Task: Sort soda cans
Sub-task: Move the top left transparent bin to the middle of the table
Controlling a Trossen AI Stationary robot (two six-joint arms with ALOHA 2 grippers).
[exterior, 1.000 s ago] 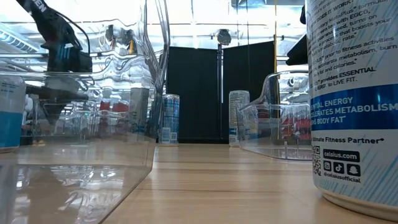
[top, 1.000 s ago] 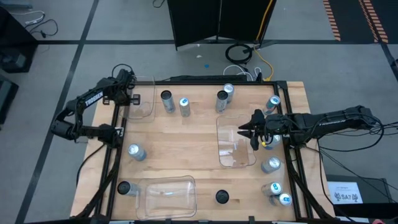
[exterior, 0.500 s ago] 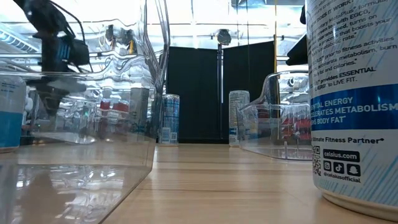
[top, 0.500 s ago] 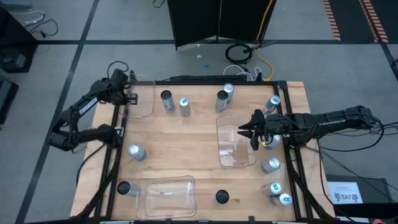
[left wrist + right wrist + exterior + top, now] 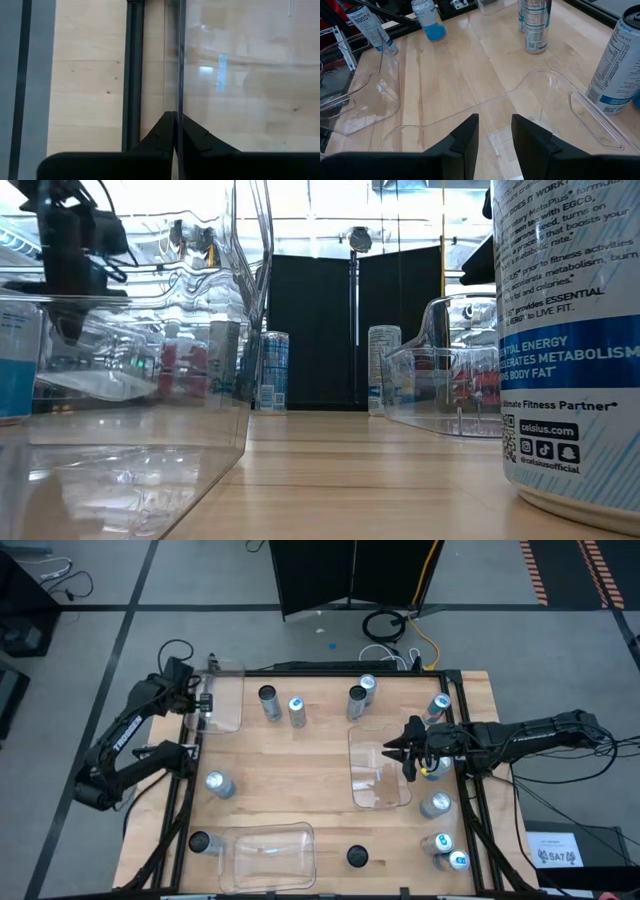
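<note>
Silver soda cans stand about the wooden table: a dark-topped one [image 5: 268, 698], a blue-topped one [image 5: 297, 710], others at the far edge [image 5: 357, 700] and along the right side [image 5: 436, 804]. My left gripper [image 5: 197, 706] is at the far left corner, shut on a clear plastic tray [image 5: 224, 700]. My right gripper [image 5: 406, 752] hangs over the right edge of a second clear tray [image 5: 378, 772]. Its fingers [image 5: 465, 136] stand a little apart, and I see nothing between them. My left gripper pinches the clear tray's thin left wall [image 5: 178, 107] at its rim, between its two fingers [image 5: 165, 131]. The fingers slant down from the table's left side. The tray is tilted, its left side raised off the table.
A third clear tray [image 5: 268, 850] lies at the near edge, between two dark-topped cans [image 5: 200, 842] [image 5: 357, 856]. One can [image 5: 218, 783] stands at the left. In the low view, a can [image 5: 570, 340] stands close to the camera. A black frame [image 5: 185, 790] borders the table.
My left gripper has gone up and toward the table's left edge, still shut on the tray's wall. The tray has come with it, and its left side has tipped up off the table. My right arm has kept still.
</note>
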